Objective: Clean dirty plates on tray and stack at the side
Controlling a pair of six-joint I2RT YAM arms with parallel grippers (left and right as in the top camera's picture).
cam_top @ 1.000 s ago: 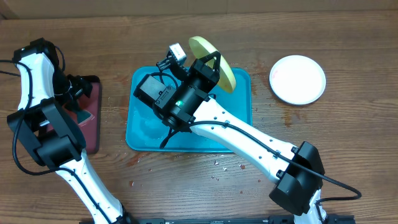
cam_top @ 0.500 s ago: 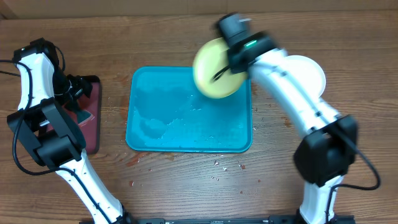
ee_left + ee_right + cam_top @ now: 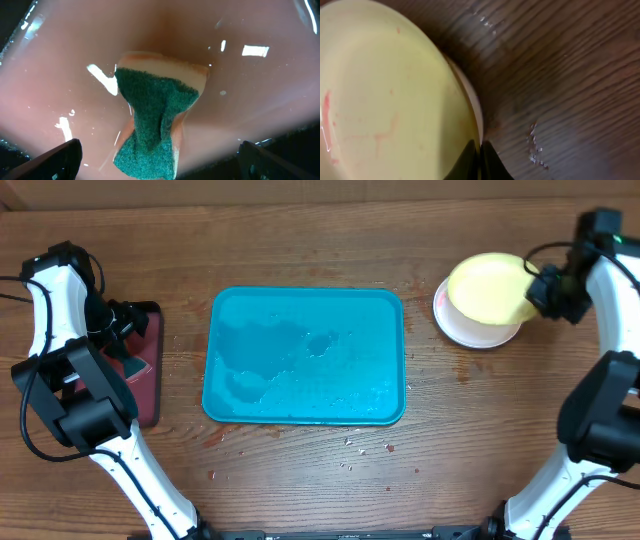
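Observation:
The yellow-green plate is tilted over the white plate at the table's right. My right gripper is shut on its right rim. In the right wrist view the yellow-green plate shows faint red smears, the white plate's rim lies just under it, and the gripper pinches the edge. The turquoise tray lies in the middle, wet, with no plate that I can make out; no light blue plate shows. My left gripper is open over a green sponge.
The black-rimmed tray with pink inside is at the left, under my left arm; the sponge lies in its wet pink bottom. Small crumbs and drops are scattered on the wood in front of the turquoise tray.
My right arm has swung right, carrying the yellow-green plate from the turquoise tray's back right corner to over the white plate. The left arm has not moved.

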